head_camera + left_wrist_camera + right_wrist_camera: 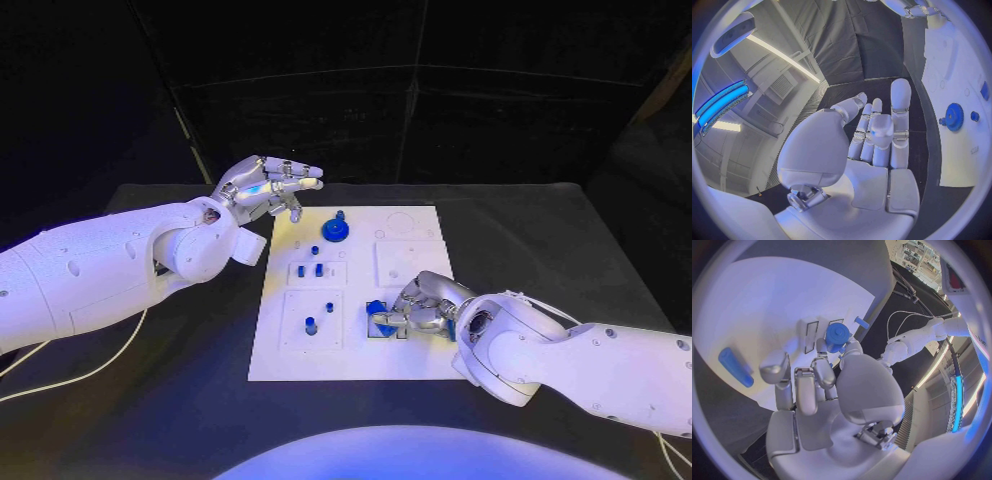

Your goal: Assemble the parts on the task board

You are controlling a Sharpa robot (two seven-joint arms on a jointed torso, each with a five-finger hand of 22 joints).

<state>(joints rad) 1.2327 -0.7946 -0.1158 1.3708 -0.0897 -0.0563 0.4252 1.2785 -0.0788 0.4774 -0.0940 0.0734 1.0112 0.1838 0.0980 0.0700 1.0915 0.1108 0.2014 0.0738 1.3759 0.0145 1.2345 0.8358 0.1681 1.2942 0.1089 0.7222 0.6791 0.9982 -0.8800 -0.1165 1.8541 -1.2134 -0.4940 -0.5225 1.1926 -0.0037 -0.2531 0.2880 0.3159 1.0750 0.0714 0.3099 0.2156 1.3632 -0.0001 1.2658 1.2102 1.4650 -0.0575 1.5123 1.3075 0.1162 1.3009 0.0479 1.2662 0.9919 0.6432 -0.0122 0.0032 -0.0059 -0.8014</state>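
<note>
Pinching a small blue part (837,335) between its fingertips, the right robot hand (414,309) hovers low over the white board (407,355) — around four o'clock from the board's middle, beside the dark slots there. My read: this is the seating step, and the next move calls for lining the part up squarely before pressing down. Over at eleven o'clock, just off the board's far corner, the left robot hand (268,186) floats above the surface (173,390), fingers apart, holding nothing. A blue gear (336,229) sits at twelve o'clock, well clear. Several small blue pegs (309,270) stand nearer nine o'clock — none crowding the right hand, though its own fingers hide the slot beneath.
</note>
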